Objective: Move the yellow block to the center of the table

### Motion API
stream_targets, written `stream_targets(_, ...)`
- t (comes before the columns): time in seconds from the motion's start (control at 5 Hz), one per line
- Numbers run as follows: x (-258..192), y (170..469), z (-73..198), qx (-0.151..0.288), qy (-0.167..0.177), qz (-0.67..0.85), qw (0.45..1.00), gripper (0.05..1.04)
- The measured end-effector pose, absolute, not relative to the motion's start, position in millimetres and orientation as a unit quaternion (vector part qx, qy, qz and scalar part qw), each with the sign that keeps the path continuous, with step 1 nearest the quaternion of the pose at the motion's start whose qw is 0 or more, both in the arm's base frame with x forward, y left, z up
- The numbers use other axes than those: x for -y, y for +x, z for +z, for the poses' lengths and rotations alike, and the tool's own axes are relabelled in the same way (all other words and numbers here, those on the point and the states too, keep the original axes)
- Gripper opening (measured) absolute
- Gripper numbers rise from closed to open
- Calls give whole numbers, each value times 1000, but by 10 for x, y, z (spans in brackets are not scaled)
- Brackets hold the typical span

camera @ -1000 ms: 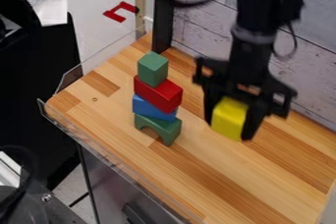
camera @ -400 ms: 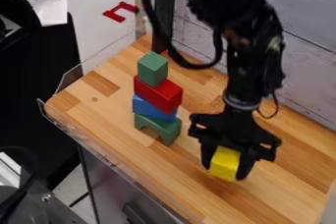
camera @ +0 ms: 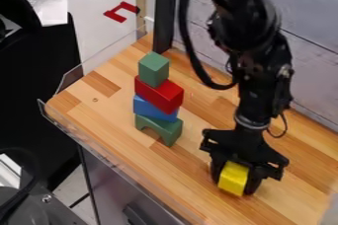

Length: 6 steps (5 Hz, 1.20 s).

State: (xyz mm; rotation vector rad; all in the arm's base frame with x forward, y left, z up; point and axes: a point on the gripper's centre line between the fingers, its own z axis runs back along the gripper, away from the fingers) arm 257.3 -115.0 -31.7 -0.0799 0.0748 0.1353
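My pincer [camera: 235, 180] is closed about the yellow block [camera: 233, 176], a finger pressed to each side of it; a second ago I had it higher in the view, to the right of the stack, and since then I have brought it a good way down the picture, toward the near edge of the wooden table [camera: 109, 118]; in the last short stretch the shift has been small, a little lower and a little to the right. The block is in the lower right part of the view, over the table; whether its underside touches the wood I cannot tell.

My black cable [camera: 187, 36] has swung with me; its loop, at first near the top of the view, now dips lower, beside my arm.

The stack has kept its place, well apart from my pincer; at its foot is the green arch [camera: 163, 129], then the blue block [camera: 151, 108], then the red block [camera: 159, 94], set askew on the blue one; the green block [camera: 153, 69] sits on top, just as it did in both earlier views.
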Motion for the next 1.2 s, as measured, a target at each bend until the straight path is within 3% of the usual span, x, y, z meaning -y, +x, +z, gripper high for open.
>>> stream_targets(0.4,1103,2580,-329,-33,-18,19,999,657)
stream_targets(0.6,1068,2550,-332,-36,-9,39,999,934)
stream_targets(0.8,1019,2483,-257,-31,-7,49,998,999)
stream_targets(1.0,1026,2513,-32,-4,-26,59,998,999)
stream_targets(1.2,1006,2531,432,40,-21,66,997,999)
